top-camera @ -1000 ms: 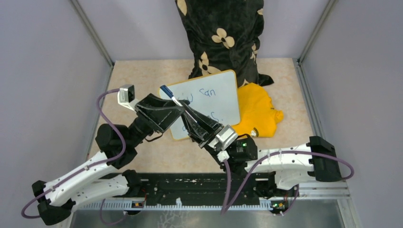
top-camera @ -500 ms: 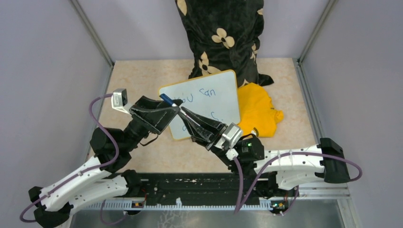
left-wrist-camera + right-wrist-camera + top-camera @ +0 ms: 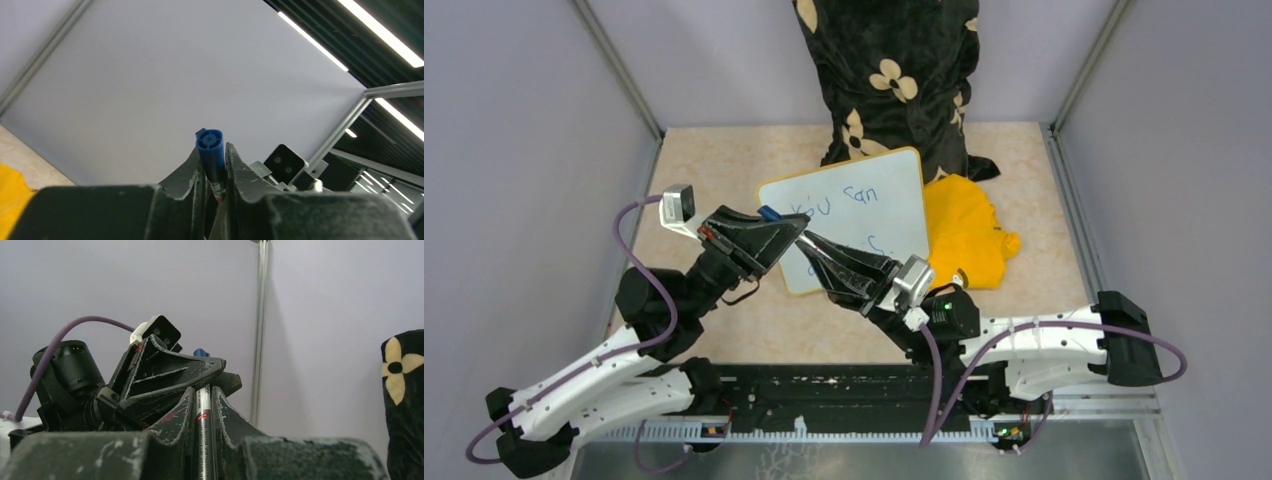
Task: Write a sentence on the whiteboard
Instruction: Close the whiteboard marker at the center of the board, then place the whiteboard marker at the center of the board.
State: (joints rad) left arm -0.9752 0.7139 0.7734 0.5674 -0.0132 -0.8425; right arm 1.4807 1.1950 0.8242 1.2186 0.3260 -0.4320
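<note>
The whiteboard [image 3: 879, 215] lies on the table, tilted. On it, blue writing [image 3: 846, 199] reads "you can"; the arms cover most of the line below. Both grippers meet tip to tip over the board's left part. My right gripper [image 3: 810, 241] [image 3: 203, 392] is shut on a marker's silver barrel [image 3: 203, 435]. My left gripper [image 3: 796, 230] [image 3: 214, 162] is shut on the marker's blue cap [image 3: 210, 147], whose end pokes out past the fingers [image 3: 767, 212].
A yellow cloth [image 3: 966, 232] lies bunched against the board's right edge. A black fabric with cream flowers [image 3: 892, 75] hangs down at the back. Grey walls and metal posts [image 3: 619, 70] close in the table on three sides.
The left gripper closed on the blue cap. The marker still points up-left, with its cap slightly lower. The left arm shifted slightly left.
</note>
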